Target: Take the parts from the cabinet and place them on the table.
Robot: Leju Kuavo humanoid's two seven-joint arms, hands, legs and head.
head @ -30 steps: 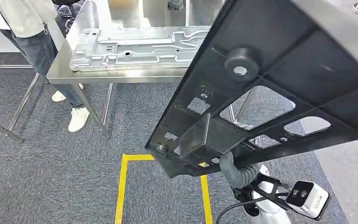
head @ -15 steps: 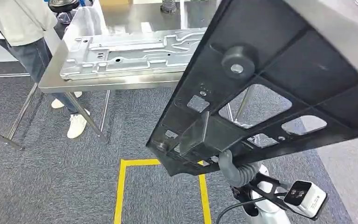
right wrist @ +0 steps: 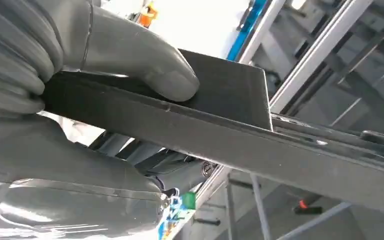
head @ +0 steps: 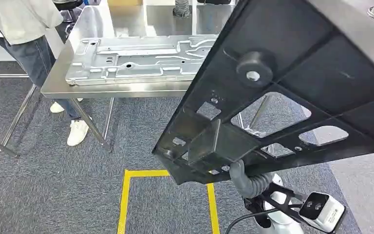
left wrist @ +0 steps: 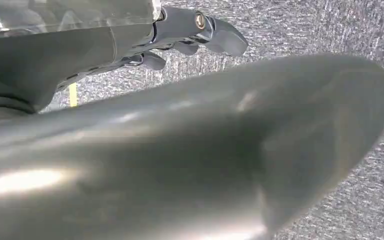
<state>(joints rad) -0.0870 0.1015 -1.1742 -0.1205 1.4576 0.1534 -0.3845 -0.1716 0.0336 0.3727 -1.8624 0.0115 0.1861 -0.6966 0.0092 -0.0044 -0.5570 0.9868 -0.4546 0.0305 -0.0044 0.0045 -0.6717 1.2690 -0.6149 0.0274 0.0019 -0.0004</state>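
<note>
A large black panel [head: 292, 83] with cut-out windows and a round boss hangs tilted in front of me, covering the right half of the head view. My right hand [head: 241, 178] grips its lower edge. In the right wrist view the thumb of the right hand [right wrist: 80, 75] presses on top of the panel's rim [right wrist: 280, 150], with the fingers underneath. My left hand [left wrist: 130, 40] hangs over the carpet, its dark fingers [left wrist: 215, 35] apart from the thick blurred thumb, and I see nothing between them. A silver pressed-metal plate [head: 141, 56] lies on the steel table [head: 121, 90] ahead.
A person [head: 24, 29] in jeans and white shoes stands at the table's left end. The table's slanted legs [head: 95, 124] reach down to the grey carpet. A yellow tape rectangle [head: 124, 195] marks the floor just in front of me.
The whole picture has shifted a little, so the camera moved; the table now sits slightly lower in the frame. The black panel stays in my right hand's grip.
</note>
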